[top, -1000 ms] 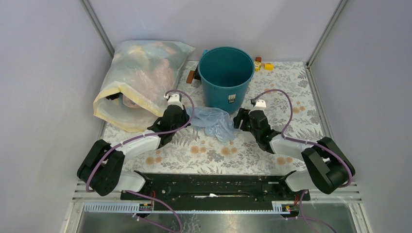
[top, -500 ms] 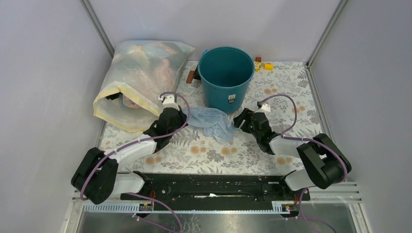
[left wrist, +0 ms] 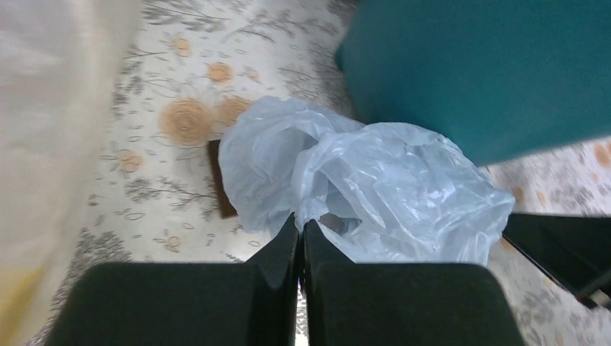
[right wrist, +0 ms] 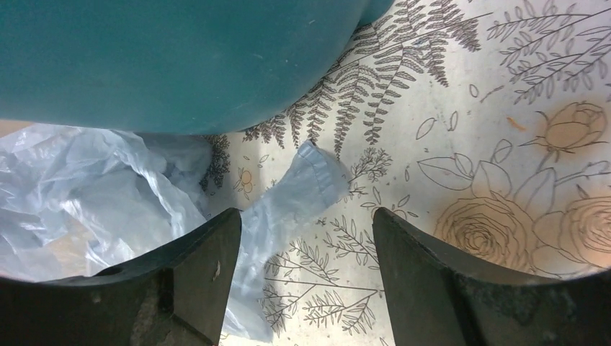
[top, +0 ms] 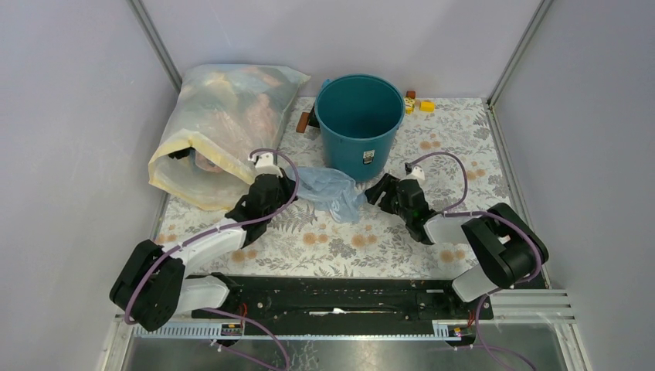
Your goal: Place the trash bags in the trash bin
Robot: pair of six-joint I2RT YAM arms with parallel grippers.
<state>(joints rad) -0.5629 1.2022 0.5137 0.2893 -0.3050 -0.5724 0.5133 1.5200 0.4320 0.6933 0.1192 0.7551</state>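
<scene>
My left gripper (left wrist: 299, 232), clamped on the trash bag (left wrist: 360, 173), has dragged it slightly left. My right gripper (right wrist: 304, 216), jaws spread, has edged toward its loose corner. It lies crumpled just beside the trash bin (top: 359, 116), so I judge lifting comes next.

Trash bag (top: 332, 191) on table (top: 463, 147) before trash bin (top: 347, 147); sack (top: 224, 124) left of bin

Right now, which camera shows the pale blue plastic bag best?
The left wrist view: the pale blue bag fills the centre, close and with its crinkles clear. The top view shows it small and distant; the right wrist view catches only one side.
</scene>
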